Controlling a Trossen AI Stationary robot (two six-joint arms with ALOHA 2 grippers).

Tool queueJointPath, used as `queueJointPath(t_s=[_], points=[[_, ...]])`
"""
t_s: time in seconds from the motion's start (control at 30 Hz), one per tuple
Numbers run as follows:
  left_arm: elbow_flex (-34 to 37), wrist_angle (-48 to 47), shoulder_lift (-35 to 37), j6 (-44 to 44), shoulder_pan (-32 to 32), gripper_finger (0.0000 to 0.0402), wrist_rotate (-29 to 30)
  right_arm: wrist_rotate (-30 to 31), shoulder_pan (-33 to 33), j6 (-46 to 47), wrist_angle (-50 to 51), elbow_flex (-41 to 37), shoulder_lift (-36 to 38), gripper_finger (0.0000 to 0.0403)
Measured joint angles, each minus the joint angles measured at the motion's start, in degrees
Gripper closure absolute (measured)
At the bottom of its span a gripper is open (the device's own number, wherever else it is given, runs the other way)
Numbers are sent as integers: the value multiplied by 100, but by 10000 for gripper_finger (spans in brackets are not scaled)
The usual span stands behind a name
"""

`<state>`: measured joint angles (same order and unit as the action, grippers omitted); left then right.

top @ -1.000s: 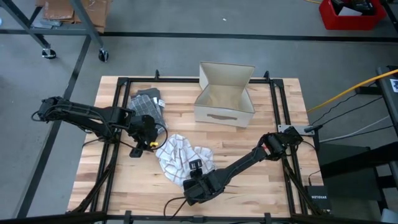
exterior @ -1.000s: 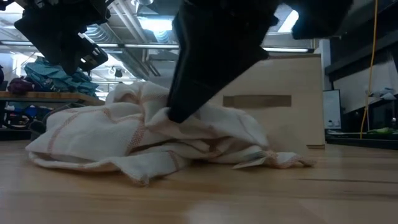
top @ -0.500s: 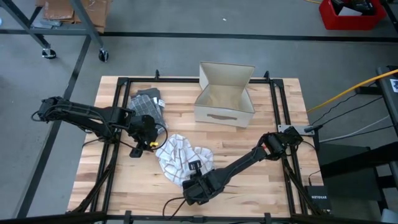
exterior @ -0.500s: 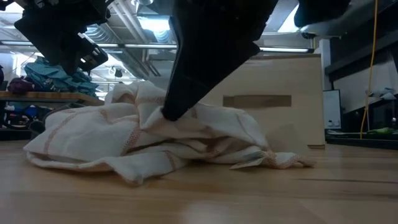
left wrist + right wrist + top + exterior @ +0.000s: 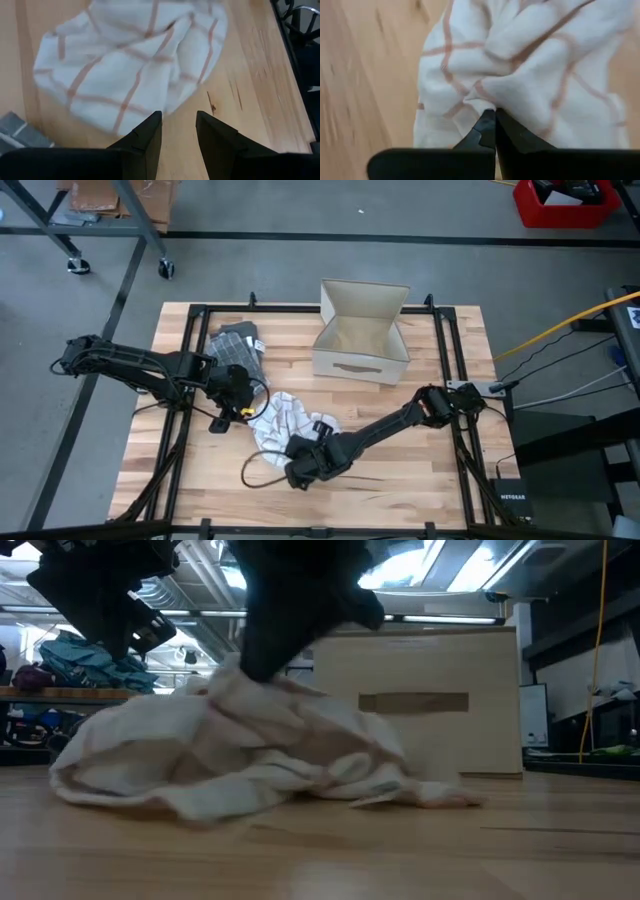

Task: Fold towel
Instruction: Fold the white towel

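From above, much of the crumpled checked towel (image 5: pixel 290 420) is covered by the right arm, so only its upper folds show, lying on the wooden table (image 5: pixel 440 480) in front of the open cardboard box (image 5: pixel 360 332), toward the table's near edge. The right gripper (image 5: pixel 300 468) sits at the towel's edge farthest from the box; its fingertips are lost under the arm's dark bulk there. The right wrist view settles it: the two fingers (image 5: pixel 512 135) meet with no gap, pinching a fold of white cloth with reddish stripes between them.

In the low view the towel (image 5: pixel 250 755) is a blurred heap, drawn up to a peak under a dark arm that is cut off at the frame's top, with the box (image 5: pixel 420 700) standing behind it. Which arm that is cannot be read from this view alone; it is probably the right one.

The left gripper (image 5: pixel 240 405) hovers just beside the towel's left edge, nearer the box than the right gripper. Its wrist view shows the fingers (image 5: pixel 145 137) apart with bare wood between them, the towel (image 5: pixel 130 60) just beyond the tips, untouched. A folded grey cloth (image 5: pixel 238 345) lies left of the box; the left wrist view catches only its corner (image 5: pixel 15 135).
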<state>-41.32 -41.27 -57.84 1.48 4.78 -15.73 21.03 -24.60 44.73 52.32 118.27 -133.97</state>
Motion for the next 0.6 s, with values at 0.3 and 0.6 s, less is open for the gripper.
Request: queueJointPath(t_s=[0.3, 0.6], points=[[2, 323, 59, -439, -4, 297, 71, 786, 314, 579, 1295, 1276, 10, 401], [-188, 789, 583, -1083, -4, 338, 76, 1316, 675, 1303, 2052, 1647, 497, 402]])
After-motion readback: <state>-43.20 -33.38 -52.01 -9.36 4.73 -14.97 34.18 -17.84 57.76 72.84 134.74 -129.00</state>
